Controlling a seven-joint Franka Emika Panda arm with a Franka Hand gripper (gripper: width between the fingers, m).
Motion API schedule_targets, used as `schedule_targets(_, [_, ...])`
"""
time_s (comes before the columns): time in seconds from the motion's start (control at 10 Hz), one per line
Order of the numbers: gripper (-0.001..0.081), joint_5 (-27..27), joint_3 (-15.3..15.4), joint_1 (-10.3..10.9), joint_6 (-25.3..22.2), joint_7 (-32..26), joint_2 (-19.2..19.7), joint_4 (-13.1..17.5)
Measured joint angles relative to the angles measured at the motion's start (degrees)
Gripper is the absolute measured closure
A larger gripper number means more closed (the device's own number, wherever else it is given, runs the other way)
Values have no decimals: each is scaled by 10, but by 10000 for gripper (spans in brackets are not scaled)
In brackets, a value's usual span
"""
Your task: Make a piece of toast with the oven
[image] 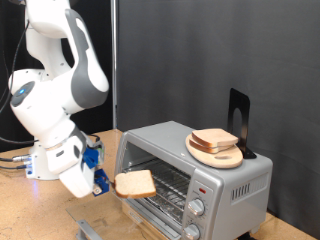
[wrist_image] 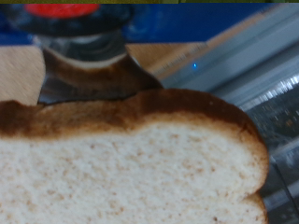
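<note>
Holding the piece of toast (image: 135, 183) level in front of the oven (image: 195, 178) mouth.
Pincer (image: 108, 181) closed on a spatula under the slice at the exterior view's lower left; wrist view filled by pale crumb, dark crust; oven door down, wire rack visible, knobs at front; on top, round wooden plate (image: 216, 155) carrying two more bread slices (image: 214, 139); wooden desk (image: 30, 210) beneath.

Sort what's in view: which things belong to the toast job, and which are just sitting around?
In the job:
- gripper, holding a spatula with the piece of toast on it at the oven's open front
- oven, door open

Lying about:
- wooden plate on the oven top
- two more bread slices on that plate
- black stand behind the plate
</note>
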Motion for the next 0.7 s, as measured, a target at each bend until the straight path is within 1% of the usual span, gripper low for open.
schedule_targets(0.3, [443,35,23,17,4,-1,-26,-18])
schedule_targets(0.4, [443,46,30,23,13,-1,-33,-23])
schedule_targets(0.6, [443,94,42,34,48,-41,-43,-33])
schedule_targets(0.7, [443,107,46,37,56,-50,-46,-35])
